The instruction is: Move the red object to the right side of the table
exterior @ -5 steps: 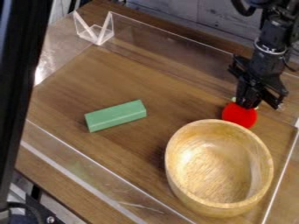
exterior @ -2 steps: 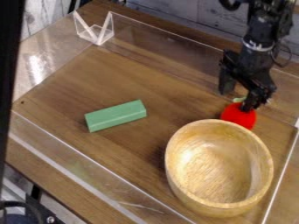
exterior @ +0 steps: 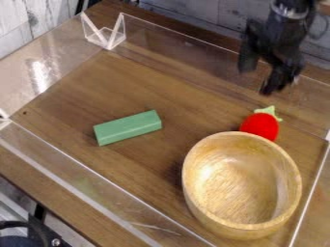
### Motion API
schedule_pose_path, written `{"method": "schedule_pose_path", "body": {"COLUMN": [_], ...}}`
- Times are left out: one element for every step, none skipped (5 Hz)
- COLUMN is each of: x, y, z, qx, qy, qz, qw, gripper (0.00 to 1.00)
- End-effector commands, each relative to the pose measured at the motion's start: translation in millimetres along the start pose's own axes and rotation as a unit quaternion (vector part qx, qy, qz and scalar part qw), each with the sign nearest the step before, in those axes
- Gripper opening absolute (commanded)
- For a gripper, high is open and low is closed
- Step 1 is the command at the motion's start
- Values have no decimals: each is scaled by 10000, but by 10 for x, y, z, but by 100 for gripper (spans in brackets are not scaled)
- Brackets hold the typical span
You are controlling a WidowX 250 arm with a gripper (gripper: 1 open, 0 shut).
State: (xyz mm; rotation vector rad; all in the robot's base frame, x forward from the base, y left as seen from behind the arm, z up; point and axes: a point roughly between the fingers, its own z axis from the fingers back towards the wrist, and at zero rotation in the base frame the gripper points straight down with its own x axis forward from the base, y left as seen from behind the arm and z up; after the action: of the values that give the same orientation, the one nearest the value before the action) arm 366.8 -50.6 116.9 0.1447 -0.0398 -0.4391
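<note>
- Camera view: the gripper (exterior: 272,66) hangs above the table (exterior: 194,87) at the far right, its jaws spread wide and holding nothing.
- The red object (exterior: 263,124) lies on the right side, just beside the far rim of the wooden bowl (exterior: 242,185).
- A green block (exterior: 127,127) lies well apart to the left.

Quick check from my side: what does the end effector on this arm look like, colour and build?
The end effector is black throughout, a chunky dark body with two short, thick fingers. The arm above it is also black and runs out of the top of the picture. The image is blurred; no markings or cables can be made out.
</note>
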Motion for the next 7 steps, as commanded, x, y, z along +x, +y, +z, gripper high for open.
{"method": "schedule_pose_path", "body": {"x": [-113, -241, -278, -328, -351, -365, -405], "y": [410, 601, 641, 688, 690, 808, 929], "z": [337, 249, 185, 165, 151, 102, 59], "qx": [230, 271, 346, 423, 494, 575, 655], "qy": [-422, -385, -368, -396, -436, -463, -480], "qz": [273, 491, 707, 746, 705, 752, 823], "qw": [9985, 9977, 9962, 9955, 9953, 9944, 9933], "gripper": [100, 100, 100, 100, 100, 100, 100]}}
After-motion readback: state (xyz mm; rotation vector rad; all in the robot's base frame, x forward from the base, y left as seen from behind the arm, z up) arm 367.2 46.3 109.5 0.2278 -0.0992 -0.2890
